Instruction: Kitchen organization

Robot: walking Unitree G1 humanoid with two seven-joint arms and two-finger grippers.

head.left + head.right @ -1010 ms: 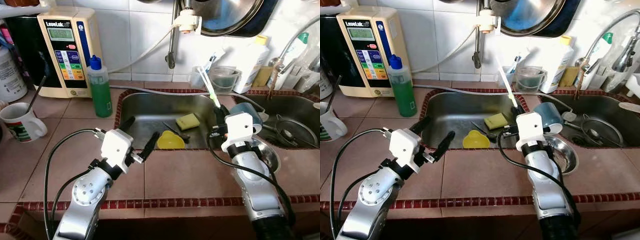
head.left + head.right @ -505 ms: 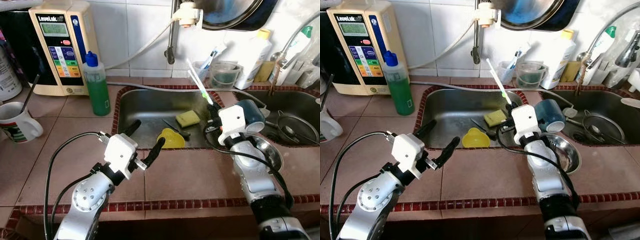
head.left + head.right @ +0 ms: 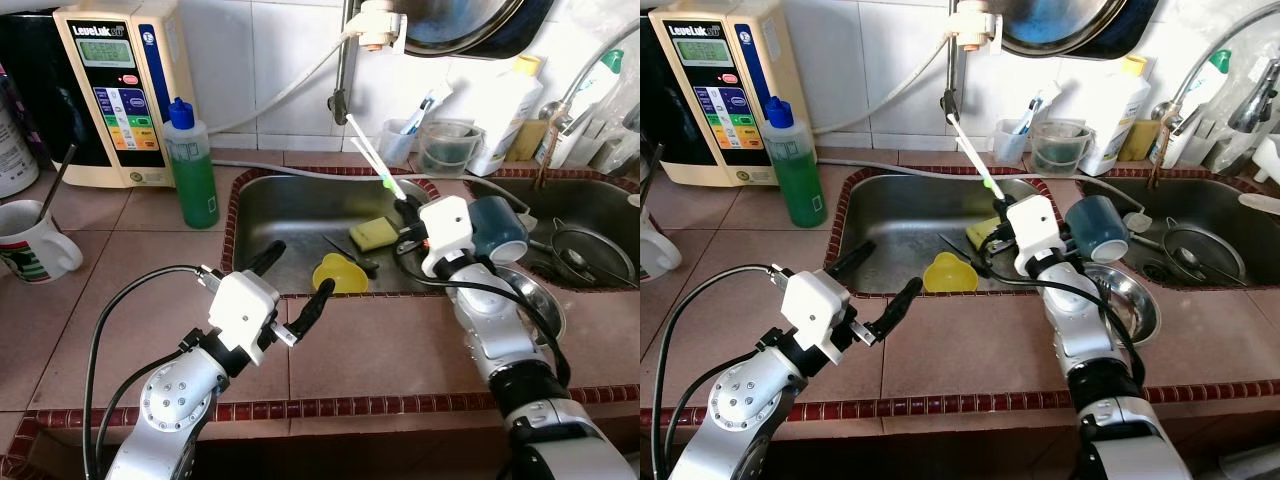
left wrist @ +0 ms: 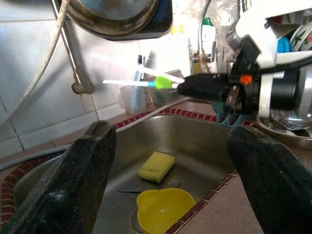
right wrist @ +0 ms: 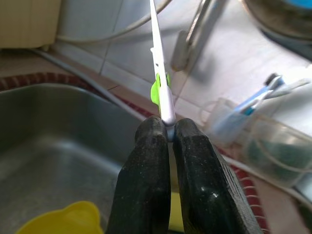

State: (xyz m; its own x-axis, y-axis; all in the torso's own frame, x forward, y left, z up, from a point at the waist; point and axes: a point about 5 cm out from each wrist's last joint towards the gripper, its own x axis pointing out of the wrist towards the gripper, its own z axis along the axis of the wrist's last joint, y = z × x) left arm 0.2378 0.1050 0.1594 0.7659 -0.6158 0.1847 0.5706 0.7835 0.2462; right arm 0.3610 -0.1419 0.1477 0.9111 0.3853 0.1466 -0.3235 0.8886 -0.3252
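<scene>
- The right gripper (image 5: pixel 168 134) is clamped on a white-and-green pair of joined chopsticks, which juts up and away from its fingertips over the sink (image 3: pixel 300 205).
- The left gripper (image 3: pixel 295 280) hovers spread wide and empty at the sink's front rim.
- A yellow cup (image 3: pixel 340 274) and yellow sponge (image 3: pixel 374 231) lie in the basin below.

Slim white plastic joined chopsticks with a green clip (image 3: pixel 372 162), pinched at their lower end, tilted up-left above the steel sink (image 3: pixel 290 210).
</scene>
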